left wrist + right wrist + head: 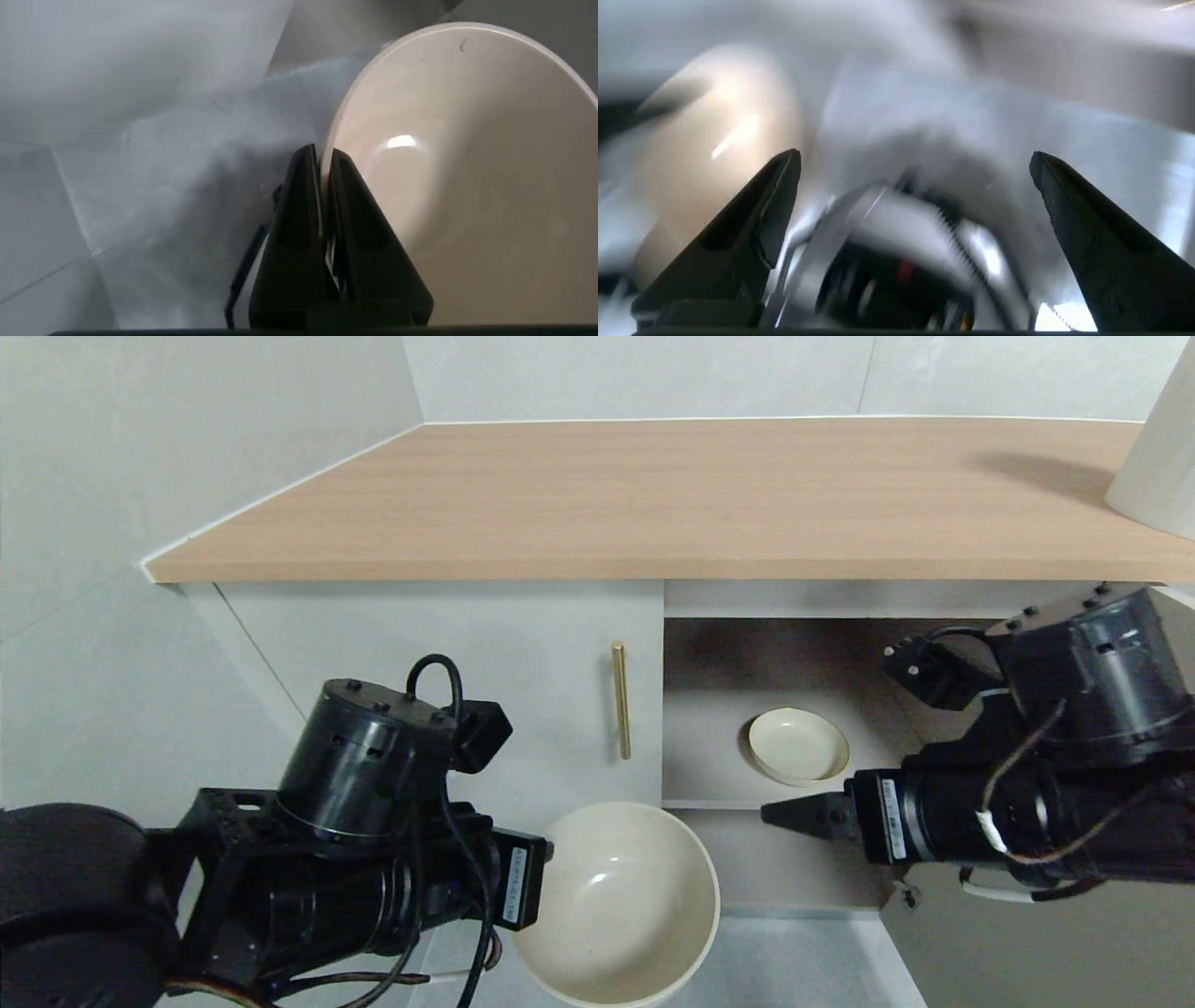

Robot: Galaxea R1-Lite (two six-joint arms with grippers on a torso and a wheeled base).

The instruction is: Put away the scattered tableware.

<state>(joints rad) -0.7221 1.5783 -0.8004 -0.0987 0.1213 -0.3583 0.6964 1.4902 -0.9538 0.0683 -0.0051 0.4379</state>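
Head view: task looks partly done. A small cream dish (799,745) already sits on the shelf (700,747) inside the open cabinet compartment (747,653), right of the closed door (420,644) w/ its brass handle (620,700). The wooden countertop (653,495) above carries a white rounded obj. (1153,457) at its right end. Left to do, I'd judge: the big cream bowl (621,905), held low in front of the cabinet, just below and left of the opening, by the left gripper (546,875) on its near rim. The right gripper (780,814) hangs in front of the shelf edge, near the dish but apart from it. Left wrist view: fingers (304,187) nearly closed — pinched on the bowl's rim, wall between them. Right wrist view: fingers (766,215) spread wide, nothing between — blurred cream shape beyond, prob. the bowl, can't be sure.
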